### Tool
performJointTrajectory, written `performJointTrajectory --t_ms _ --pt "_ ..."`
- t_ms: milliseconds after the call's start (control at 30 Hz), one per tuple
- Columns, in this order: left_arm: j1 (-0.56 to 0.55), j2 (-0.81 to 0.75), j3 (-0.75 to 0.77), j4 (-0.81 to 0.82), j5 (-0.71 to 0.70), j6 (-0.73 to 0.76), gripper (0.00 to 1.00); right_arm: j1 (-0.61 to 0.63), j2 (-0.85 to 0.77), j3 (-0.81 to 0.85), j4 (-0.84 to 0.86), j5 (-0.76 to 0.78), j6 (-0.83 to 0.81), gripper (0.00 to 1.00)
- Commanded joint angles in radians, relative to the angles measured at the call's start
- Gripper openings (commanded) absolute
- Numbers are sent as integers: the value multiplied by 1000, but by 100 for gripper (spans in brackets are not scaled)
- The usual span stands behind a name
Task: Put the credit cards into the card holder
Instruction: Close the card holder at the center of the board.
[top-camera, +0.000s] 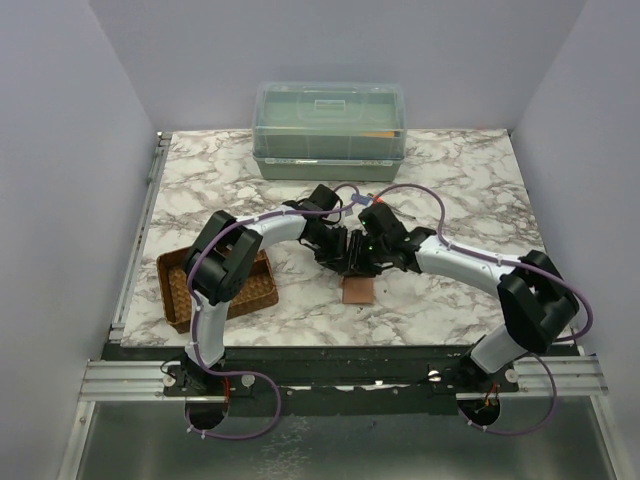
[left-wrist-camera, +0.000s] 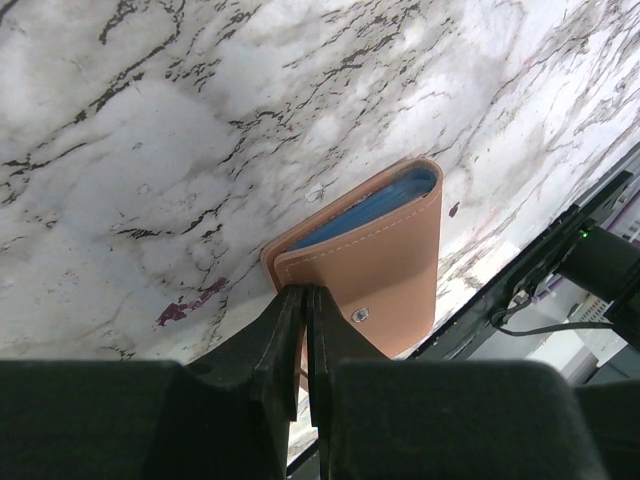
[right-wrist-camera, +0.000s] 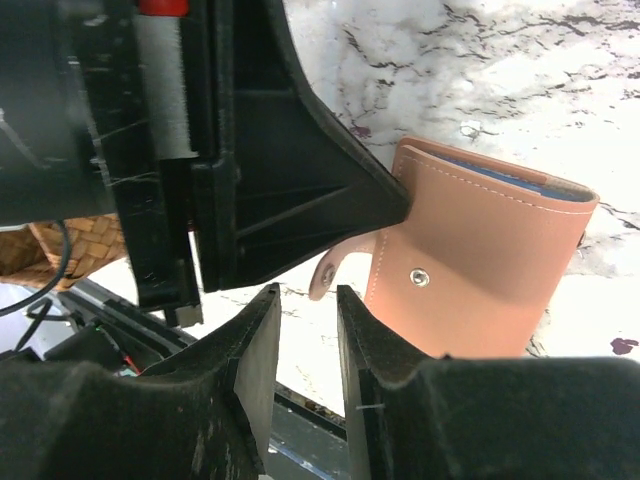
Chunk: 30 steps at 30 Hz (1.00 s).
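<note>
Fingers, left (left-wrist-camera: 285, 330): all but pressed together. They appear to pinch one corner of the card holder (left-wrist-camera: 375, 260), though the bite itself is hard to make out.

Fingers, right (right-wrist-camera: 255, 350): spread a little, nothing between them, just short of the card holder.

Card holder: tan, folded shut, flat on the marble counter (left-wrist-camera: 150, 150). From above, both arms converge over it.

Blue card (left-wrist-camera: 375, 205): inside the card holder, one edge showing at the open side. You cannot see any other cards.

Strap (right-wrist-camera: 325, 280): a short tab hanging off the card holder's edge on the side facing your right fingers, just beyond the gap between them. The snap stud (right-wrist-camera: 420, 277) sits on the card holder's face, further from those fingers than the strap.

Axis: from the left fingers, the card holder's open side slants away up and to the right from the pinched corner. The blue card lies along that line.

Nearer arm: the left is at the card holder. The right stops just short, with the card holder ahead and to one side.

Judgement: your coming move likely turns on lining the right fingers up with the strap, while the left steadies the card holder.

Other items: woven tray (top-camera: 180, 290), well apart from the card holder on the left arm's side. Lidded plastic box (top-camera: 330, 130), well apart behind it.
</note>
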Motion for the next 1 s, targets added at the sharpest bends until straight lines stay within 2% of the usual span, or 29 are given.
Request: performJointTrajectory --t_ms 0,267,567,700,800,967 --pt "-11 7 11 -20 -65 28 13 26 48 46 -82 59 -15 32" --pt "-12 3 11 -23 -65 30 13 46 75 75 -110 92 -11 31" --pt "-15 -1 11 -26 -68 34 13 47 76 81 -115 102 -11 16" --pt "-15 -3 12 -28 -72 36 13 47 78 83 -120 107 -11 14" --pt "-15 -3 12 -30 -74 37 13 47 73 84 -135 122 -5 1" --pt "-17 -3 13 -31 -76 39 13 47 58 71 -166 154 7 0"
